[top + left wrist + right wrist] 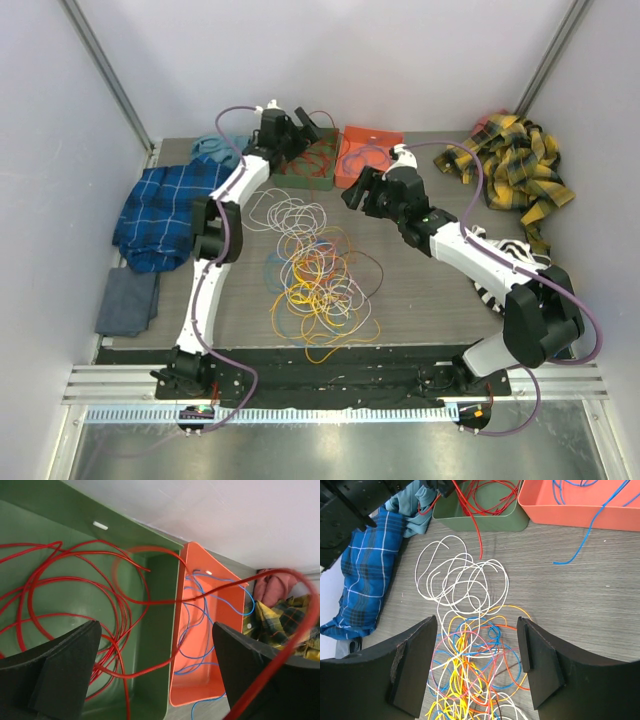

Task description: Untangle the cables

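Left fingers (303,124) are seen from above over the green bin (310,184) at the back of the worktop (430,300); right fingers (356,190) are hung just before the orange bin (375,132). Their spread cannot be told from this view. One tangle (318,278) of yellow, orange, blue and white cables is spread mid-worktop. Two bins are counted, with a blue cloth (160,210) and a yellow cloth (515,170) at the sides.

From the left wrist, the fingers are shown spread wide, with nothing pinched. One red cable (274,671) is coiled in the green bin, but a strand is carried out across the orange bin and past one finger. That strand could be snagged if the arm is drawn back, and the coil dragged out.

From the right wrist, the fingers are shown spread above the tangle, nothing pinched. White loops (465,580) are laid at its far edge. One blue cable (589,528) is trailed out of the orange bin. If the heap is pinched blindly, several strands could be taken together and knots tightened.
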